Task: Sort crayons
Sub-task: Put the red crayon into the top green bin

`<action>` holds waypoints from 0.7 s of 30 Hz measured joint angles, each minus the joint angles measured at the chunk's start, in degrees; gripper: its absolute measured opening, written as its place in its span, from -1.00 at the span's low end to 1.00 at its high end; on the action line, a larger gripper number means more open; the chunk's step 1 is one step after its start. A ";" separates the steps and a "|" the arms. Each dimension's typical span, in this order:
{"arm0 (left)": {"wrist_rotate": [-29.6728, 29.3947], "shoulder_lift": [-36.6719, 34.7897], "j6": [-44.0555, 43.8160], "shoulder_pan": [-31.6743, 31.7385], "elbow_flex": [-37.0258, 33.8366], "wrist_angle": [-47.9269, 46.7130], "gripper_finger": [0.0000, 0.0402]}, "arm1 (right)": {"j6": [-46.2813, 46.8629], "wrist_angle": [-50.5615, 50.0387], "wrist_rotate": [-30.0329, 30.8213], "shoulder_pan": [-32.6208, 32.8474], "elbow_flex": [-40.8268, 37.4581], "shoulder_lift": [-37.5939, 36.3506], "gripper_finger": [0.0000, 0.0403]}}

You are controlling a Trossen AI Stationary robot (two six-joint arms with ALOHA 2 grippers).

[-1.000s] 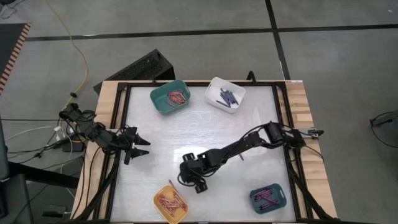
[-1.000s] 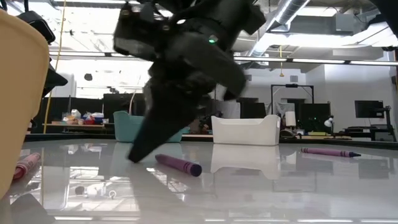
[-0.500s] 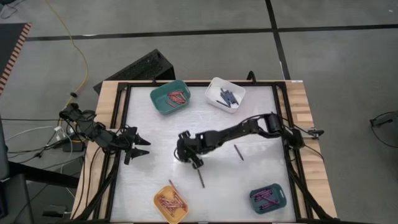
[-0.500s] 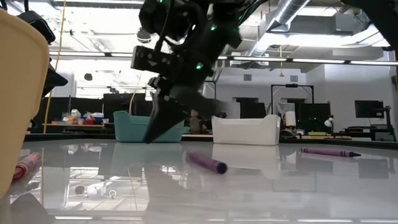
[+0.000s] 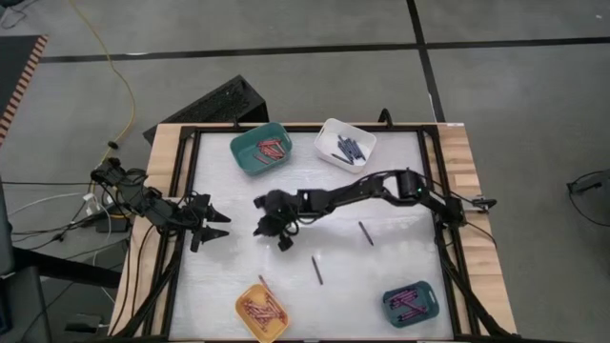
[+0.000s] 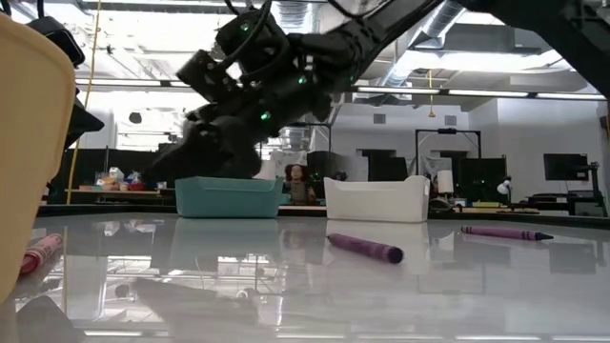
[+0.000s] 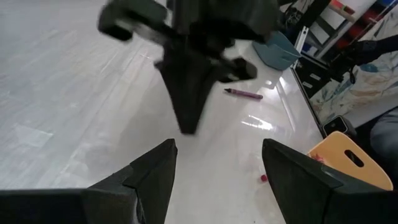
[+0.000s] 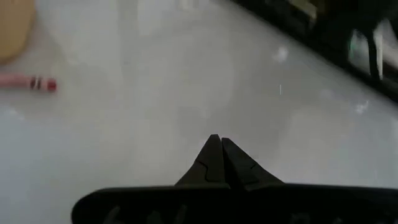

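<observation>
Two purple crayons lie flat on the white table, one near the middle [image 5: 316, 270] [image 6: 365, 249] and one further right [image 5: 365, 232] [image 6: 505, 232]. A red crayon [image 8: 28, 82] [image 6: 38, 255] lies beside the yellow bin [image 5: 260, 312]. My right gripper [image 5: 259, 227] [image 8: 217, 147] hovers left of the table's centre, shut on nothing and slanting toward the left edge. My left gripper [image 5: 217, 225] [image 7: 217, 165] waits open at the left edge, facing inward.
A teal bin [image 5: 260, 148] with red crayons and a white bin [image 5: 345, 143] with dark blue ones stand along the far edge. A dark teal bin [image 5: 412, 303] with magenta crayons sits at the near right. A black frame borders the table.
My right gripper has swung from beside the yellow bin toward the table's far-left, rising a little, rolling and tipping closer to level, and has stayed shut. The nearer purple crayon, which lay at its fingertips, has rolled along the table toward the right.
</observation>
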 joint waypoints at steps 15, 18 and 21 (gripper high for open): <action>0.02 0.00 0.00 0.00 0.00 0.02 0.14 | 5.46 5.60 -1.27 9.23 4.31 5.67 -1.00; 0.01 0.00 0.00 0.00 0.00 0.02 0.14 | 6.08 5.84 -1.25 10.17 5.68 5.65 -1.00; -0.01 0.00 0.00 0.00 -0.02 0.02 0.14 | 6.66 5.81 0.01 11.21 5.77 5.61 -1.00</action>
